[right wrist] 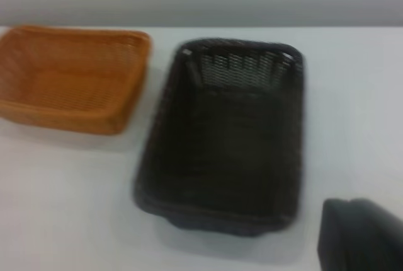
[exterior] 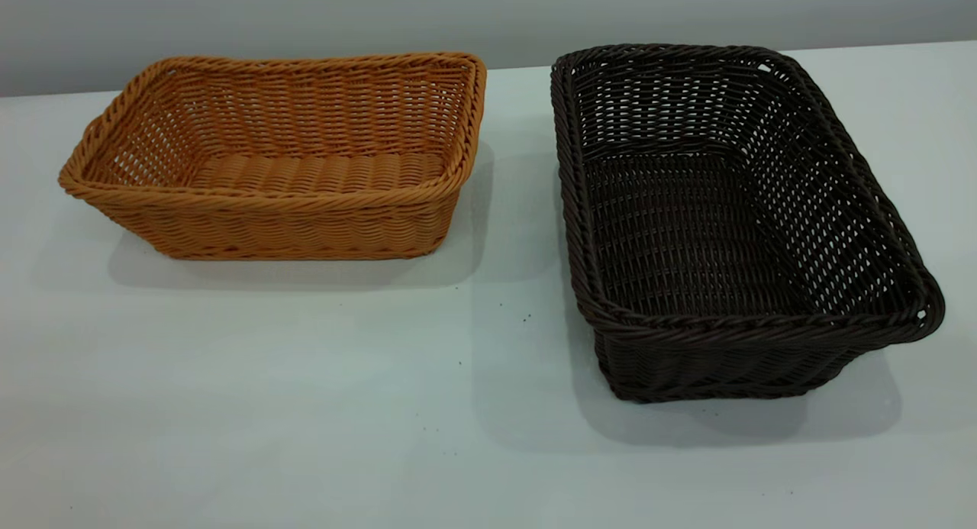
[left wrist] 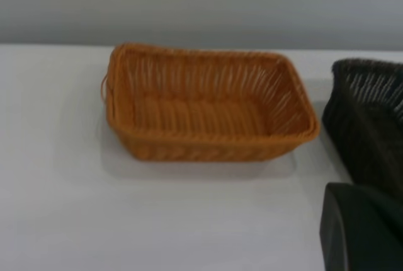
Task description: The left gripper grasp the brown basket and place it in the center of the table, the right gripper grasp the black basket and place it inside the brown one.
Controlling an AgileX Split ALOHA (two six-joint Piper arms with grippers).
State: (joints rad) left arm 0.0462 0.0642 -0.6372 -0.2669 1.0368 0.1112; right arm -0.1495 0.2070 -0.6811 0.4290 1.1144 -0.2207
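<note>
Since neither basket has been lifted, both stand upright and apart on the table [exterior: 305,407]: the brown basket [exterior: 282,159] at the left, off centre, the black basket [exterior: 725,224] just beside it at the right. Only a dark corner of the left gripper [left wrist: 362,230] and of the right gripper [right wrist: 359,236] shows in each wrist view. Whether the fingers are spread or together cannot be told; neither touches anything, so the task looks unstarted.
</note>
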